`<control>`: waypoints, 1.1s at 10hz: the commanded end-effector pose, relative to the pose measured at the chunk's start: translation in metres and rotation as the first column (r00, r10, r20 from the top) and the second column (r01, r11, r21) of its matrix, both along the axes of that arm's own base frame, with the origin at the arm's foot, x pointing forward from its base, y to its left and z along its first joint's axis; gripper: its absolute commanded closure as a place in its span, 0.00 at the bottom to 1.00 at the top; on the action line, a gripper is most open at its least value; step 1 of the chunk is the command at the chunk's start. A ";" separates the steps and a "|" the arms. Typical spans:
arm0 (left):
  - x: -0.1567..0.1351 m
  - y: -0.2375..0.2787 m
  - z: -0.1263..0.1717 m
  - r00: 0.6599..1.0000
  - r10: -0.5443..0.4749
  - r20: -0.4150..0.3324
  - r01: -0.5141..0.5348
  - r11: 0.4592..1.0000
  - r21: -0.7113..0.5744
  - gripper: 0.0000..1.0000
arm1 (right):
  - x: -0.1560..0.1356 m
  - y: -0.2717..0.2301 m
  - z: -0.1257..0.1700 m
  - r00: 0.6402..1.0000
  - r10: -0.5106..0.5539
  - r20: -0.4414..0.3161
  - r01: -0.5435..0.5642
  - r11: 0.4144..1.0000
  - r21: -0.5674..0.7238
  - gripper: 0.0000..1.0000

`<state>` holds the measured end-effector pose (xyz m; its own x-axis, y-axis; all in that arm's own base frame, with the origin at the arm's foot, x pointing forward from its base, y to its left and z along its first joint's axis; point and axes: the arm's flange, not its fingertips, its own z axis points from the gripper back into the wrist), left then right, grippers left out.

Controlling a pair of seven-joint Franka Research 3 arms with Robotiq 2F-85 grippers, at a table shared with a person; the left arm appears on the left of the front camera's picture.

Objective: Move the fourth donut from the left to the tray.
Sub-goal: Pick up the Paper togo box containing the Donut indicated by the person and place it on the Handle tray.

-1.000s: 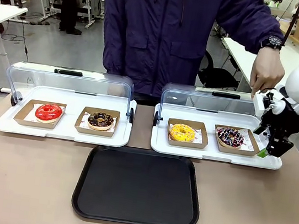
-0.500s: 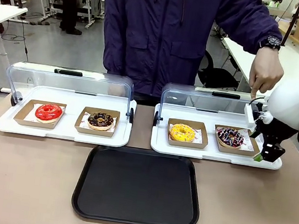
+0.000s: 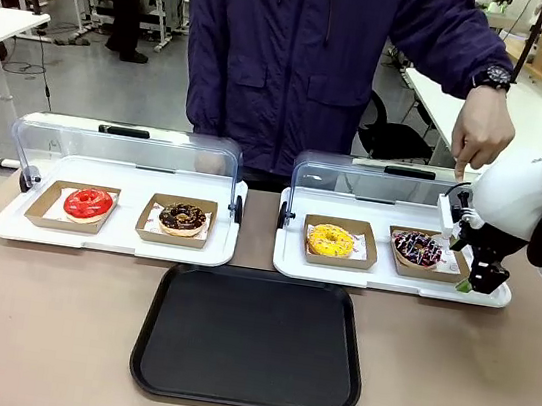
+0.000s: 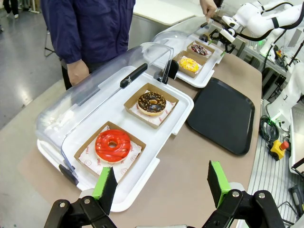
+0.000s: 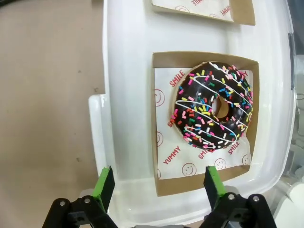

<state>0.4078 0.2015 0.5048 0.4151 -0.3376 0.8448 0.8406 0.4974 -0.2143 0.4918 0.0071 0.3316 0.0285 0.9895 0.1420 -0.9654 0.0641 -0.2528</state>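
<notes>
The fourth donut (image 3: 416, 247), dark chocolate with white streaks and coloured sprinkles, lies in a brown cardboard holder at the right end of the right white display tray (image 3: 289, 257). My right gripper (image 3: 477, 283) hangs open just right of that holder. In the right wrist view the donut (image 5: 213, 111) lies ahead of the open right gripper (image 5: 156, 183); one finger is over the white tray, the other over the holder's near edge. The black tray (image 3: 252, 337) lies empty in front. My left gripper (image 4: 161, 183) is open, holding nothing, with the donut (image 4: 198, 49) far off.
A person stands at the far side; one hand (image 3: 483, 132) hangs over the right clear lid (image 3: 385, 184). A yellow donut (image 3: 331, 240) shares that display tray. The left display tray (image 3: 5, 226) carries a red donut (image 3: 88, 203) and a chocolate donut (image 3: 183, 217).
My right gripper has shifted left and slightly down, closer to the fourth donut's holder, and stays open. Donuts, trays and the person's hand have not moved.
</notes>
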 end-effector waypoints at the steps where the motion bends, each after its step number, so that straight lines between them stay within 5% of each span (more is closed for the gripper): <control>1: 0.000 0.001 0.001 1.000 -0.015 0.014 0.015 1.000 -0.005 0.00 | 0.014 -0.005 -0.005 1.000 0.009 0.022 -0.008 0.999 -0.036 0.00; 10: 0.000 0.001 0.001 1.000 -0.015 0.014 0.015 1.000 -0.005 0.00 | 0.033 -0.011 -0.024 1.000 0.000 -0.006 0.000 0.999 -0.038 0.00; 11: 0.000 0.001 0.001 1.000 -0.015 0.014 0.015 1.000 -0.005 0.00 | 0.033 -0.011 -0.024 1.000 0.001 -0.013 -0.002 0.999 -0.037 0.58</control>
<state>0.4078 0.2015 0.5048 0.4151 -0.3376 0.8448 0.8406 0.4974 -0.2143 0.5185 -0.0024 0.3058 0.0382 0.9920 0.1200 -0.9684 0.0664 -0.2405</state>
